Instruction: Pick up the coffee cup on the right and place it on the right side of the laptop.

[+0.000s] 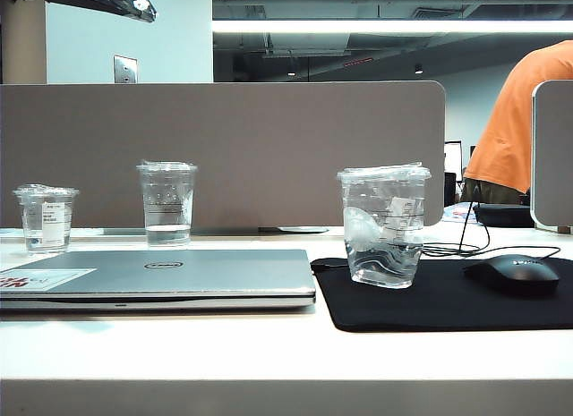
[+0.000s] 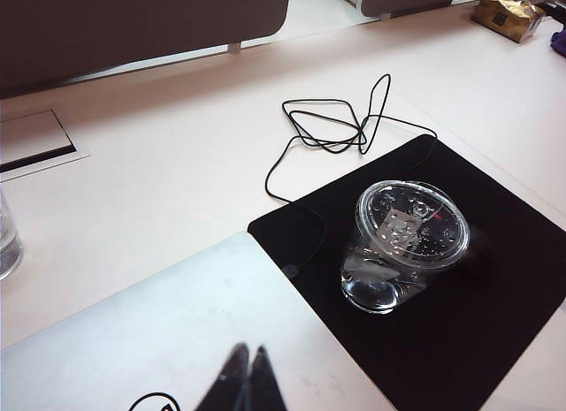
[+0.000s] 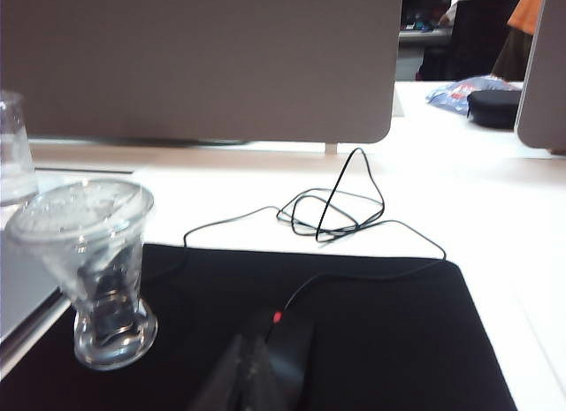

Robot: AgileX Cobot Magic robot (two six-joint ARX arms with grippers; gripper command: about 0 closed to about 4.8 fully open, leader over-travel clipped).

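— What's on your desk (image 1: 179,353)?
— Smooth and white, it carries your flat silver laptop (image 1: 170,277), lid shut, with a matte black mat (image 1: 466,304) touching its right edge.

— And the cup (image 1: 383,226)?
— Clear ribbed plastic under a crinkled film seal, it stands upright on the mat just right of the laptop, a little liquid inside. A rounded black mouse (image 1: 512,273) sits further right.

— Your grippers?
— Left gripper (image 2: 243,380) hovers over the laptop, dark fingers pressed together, empty. Right gripper (image 3: 248,376) is clenched too, short of the mouse.
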